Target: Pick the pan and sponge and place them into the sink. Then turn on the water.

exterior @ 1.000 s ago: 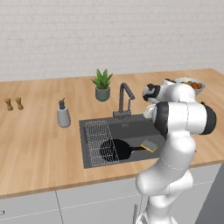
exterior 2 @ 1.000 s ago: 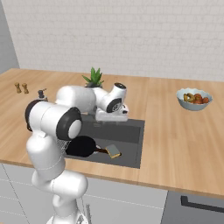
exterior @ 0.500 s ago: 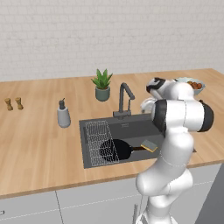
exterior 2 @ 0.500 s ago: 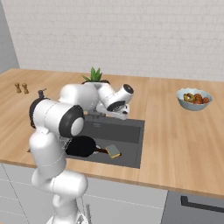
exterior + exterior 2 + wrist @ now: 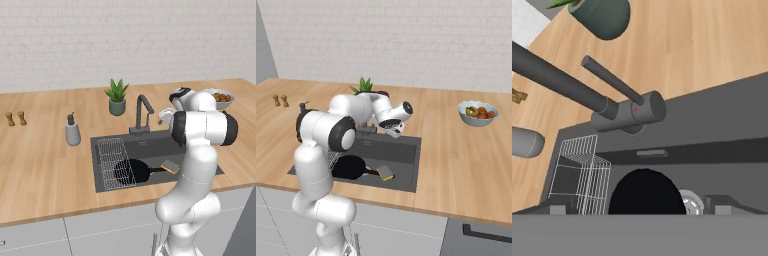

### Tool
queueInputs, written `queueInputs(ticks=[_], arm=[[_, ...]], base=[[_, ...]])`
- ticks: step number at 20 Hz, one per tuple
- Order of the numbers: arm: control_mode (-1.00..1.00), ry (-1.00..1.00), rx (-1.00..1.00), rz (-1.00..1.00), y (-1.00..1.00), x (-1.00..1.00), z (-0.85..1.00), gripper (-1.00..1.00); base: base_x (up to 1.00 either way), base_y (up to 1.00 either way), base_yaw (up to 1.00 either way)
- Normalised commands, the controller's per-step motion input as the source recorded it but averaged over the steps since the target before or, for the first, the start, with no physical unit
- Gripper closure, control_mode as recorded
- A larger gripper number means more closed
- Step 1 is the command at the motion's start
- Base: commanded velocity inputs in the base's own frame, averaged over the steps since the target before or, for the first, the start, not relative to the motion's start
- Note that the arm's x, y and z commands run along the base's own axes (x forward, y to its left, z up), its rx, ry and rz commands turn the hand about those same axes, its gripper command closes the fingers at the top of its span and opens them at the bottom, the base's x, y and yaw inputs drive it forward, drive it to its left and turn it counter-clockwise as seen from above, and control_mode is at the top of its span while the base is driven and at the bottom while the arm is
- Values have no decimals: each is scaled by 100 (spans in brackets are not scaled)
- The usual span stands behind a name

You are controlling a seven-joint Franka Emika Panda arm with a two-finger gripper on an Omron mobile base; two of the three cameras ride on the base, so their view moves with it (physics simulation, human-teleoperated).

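We see the sink [image 5: 150, 145] recessed in the counter [image 5: 45, 160], holding the pan [image 5: 132, 171] beside the wire rack [image 5: 114, 161] and the sponge [image 5: 170, 166] at the handle end. Our gripper [image 5: 393, 131] hangs released, grasping nothing, above the basin near the faucet [image 5: 587, 97].

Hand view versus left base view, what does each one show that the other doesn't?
Hand view alone: the sink's steel drain, and the faucet's thin lever seen close.

Left base view alone: the sponge lying in the sink by the pan's handle, and the fruit bowl.

Both: the pan, wire rack, faucet, potted plant and soap dispenser.
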Motion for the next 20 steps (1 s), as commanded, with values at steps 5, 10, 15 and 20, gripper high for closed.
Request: queueInputs(ticks=[5,10,15,20], arm=[[-100,2,0,-1,2,11,-5,-100],[-100,0,0,0,18,31,-17,-100],[-100,0,0,0,15,31,-16,-100],[-100,0,0,0,12,33,-7,-100]], base=[[0,0,0],[0,0,0],[0,0,0],[0,0,0]])
